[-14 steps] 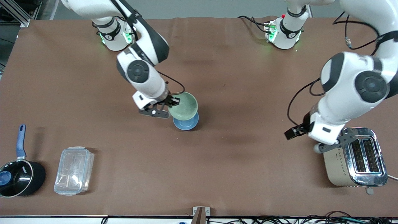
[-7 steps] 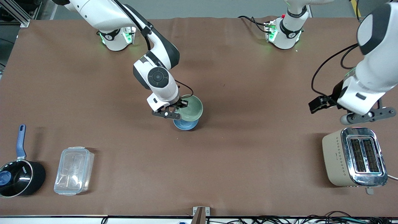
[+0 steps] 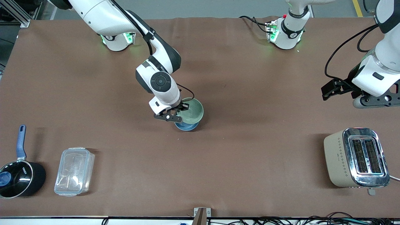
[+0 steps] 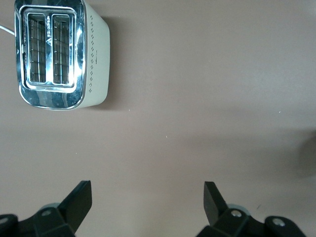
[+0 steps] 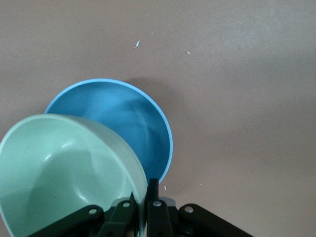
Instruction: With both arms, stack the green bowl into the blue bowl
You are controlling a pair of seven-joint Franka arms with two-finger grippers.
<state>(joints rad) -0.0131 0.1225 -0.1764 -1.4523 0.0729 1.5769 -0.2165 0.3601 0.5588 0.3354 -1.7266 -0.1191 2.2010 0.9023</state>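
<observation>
The green bowl (image 3: 192, 111) hangs tilted over the blue bowl (image 3: 187, 126), which stands mid-table. My right gripper (image 3: 182, 110) is shut on the green bowl's rim. In the right wrist view the green bowl (image 5: 64, 168) overlaps part of the blue bowl (image 5: 126, 128), and my right gripper (image 5: 143, 195) pinches the green rim between its fingers (image 5: 154, 190). My left gripper (image 3: 370, 100) is up in the air over bare table at the left arm's end, farther from the front camera than the toaster. In the left wrist view my left gripper (image 4: 147, 200) is open and empty.
A beige and chrome toaster (image 3: 356, 157) stands at the left arm's end near the front edge; it also shows in the left wrist view (image 4: 59, 52). A clear lidded container (image 3: 74, 171) and a black saucepan with a blue handle (image 3: 19, 176) sit at the right arm's end.
My right gripper has brought the green bowl down over the blue bowl. My left arm has lifted off the toaster and drawn back toward its base.
</observation>
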